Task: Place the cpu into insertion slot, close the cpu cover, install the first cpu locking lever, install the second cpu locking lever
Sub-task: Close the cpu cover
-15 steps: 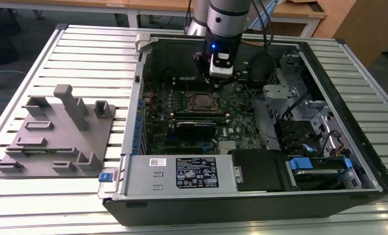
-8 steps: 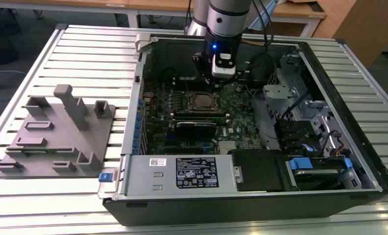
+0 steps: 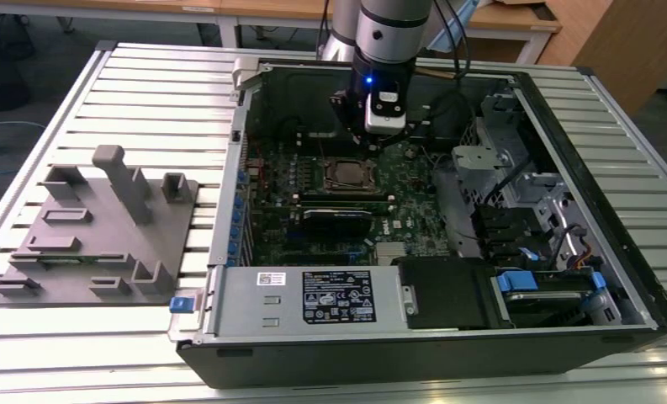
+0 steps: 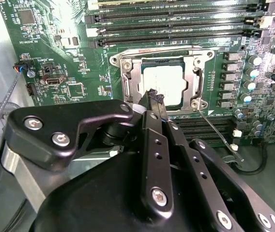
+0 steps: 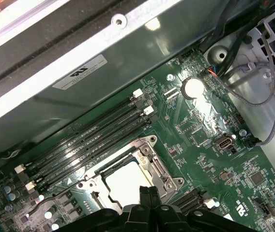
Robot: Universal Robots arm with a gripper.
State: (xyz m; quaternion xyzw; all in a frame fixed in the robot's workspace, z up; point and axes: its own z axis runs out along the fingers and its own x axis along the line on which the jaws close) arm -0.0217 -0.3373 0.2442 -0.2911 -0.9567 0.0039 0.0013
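Close over cpu (image 4: 164,79), fingers (image 4: 153,98) closed, empty; cpu cover (image 4: 196,77) down around cpu; locking lever (image 4: 218,134) sticking out.

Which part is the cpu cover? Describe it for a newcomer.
Inside the open computer case, find the green motherboard. Beside the long black memory slots sits the cpu cover: unlike them, a square silver frame whose window shows the cpu.

cpu (image 4: 162,83) dull silver metal; cpu cover (image 4: 194,77) shiny bare metal; gripper (image 4: 154,96) matt black.
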